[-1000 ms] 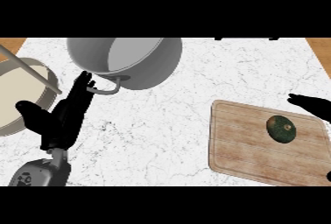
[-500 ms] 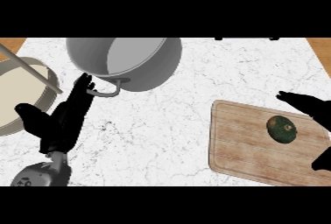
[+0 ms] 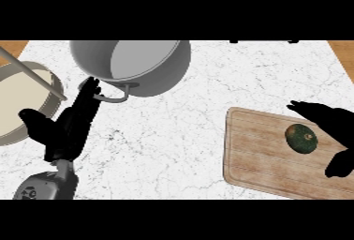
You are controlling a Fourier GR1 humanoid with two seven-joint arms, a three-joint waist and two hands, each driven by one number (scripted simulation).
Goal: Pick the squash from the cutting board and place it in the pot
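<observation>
since before, my right hand (image 3: 330, 125) has edged left, open beside the squash (image 3: 302, 138), ready to grasp; left hand (image 3: 68, 126) rests open

Your right hand (image 3: 333, 126) runs off the right edge, the pot's (image 3: 131, 61) far rim is cropped at top, and the cutting board's (image 3: 266, 159) lower corner is cut off.

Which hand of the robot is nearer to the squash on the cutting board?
Right. The right hand hangs open just beside the squash, above the cutting board. The left hand rests far across the counter, near the pot.
</observation>
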